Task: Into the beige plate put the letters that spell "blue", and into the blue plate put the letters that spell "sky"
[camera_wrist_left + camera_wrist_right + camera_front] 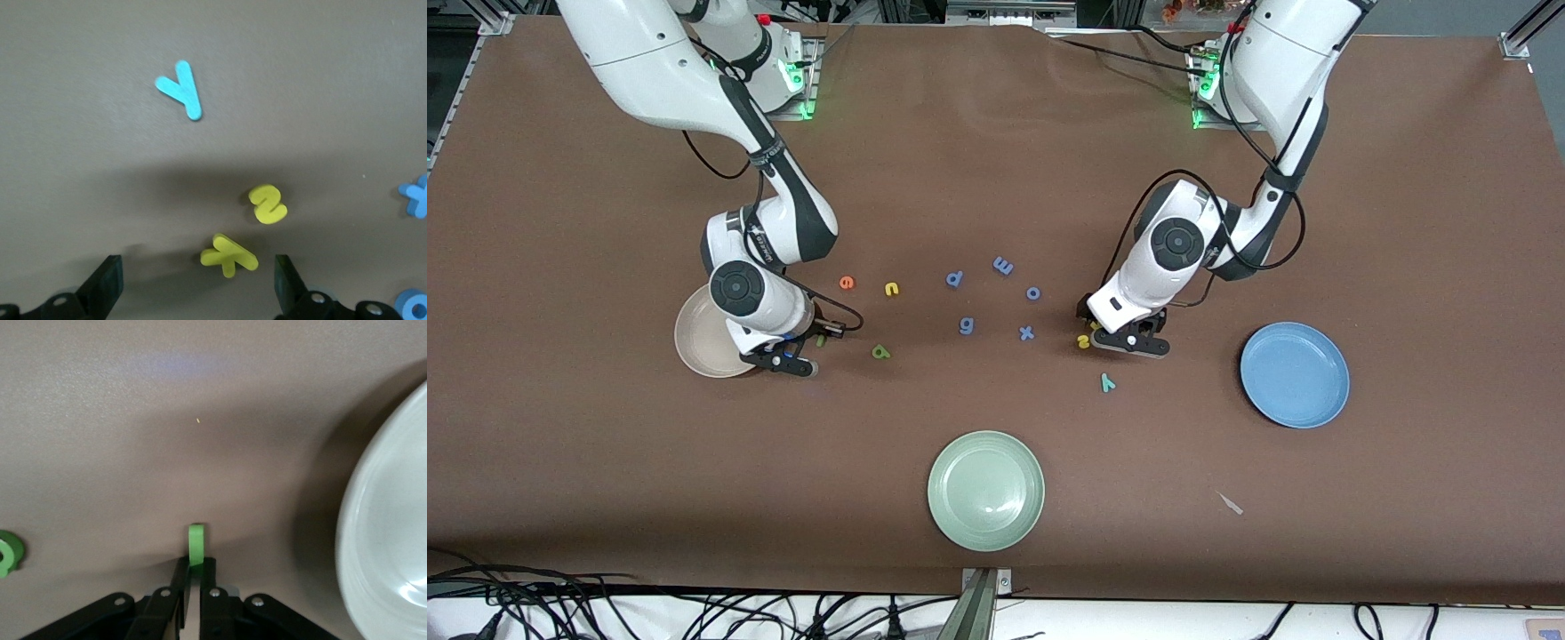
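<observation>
- Pinching the green l, the right tool sits low beside the beige plate. Only the letter's thin edge shows.
- And the left tool?
- Fingers wide apart over the yellow k, with the yellow s and teal y flat on the counter nearby.

Two glossy white arms with dark grey joints, looping black cables, green-lit bases.
</observation>
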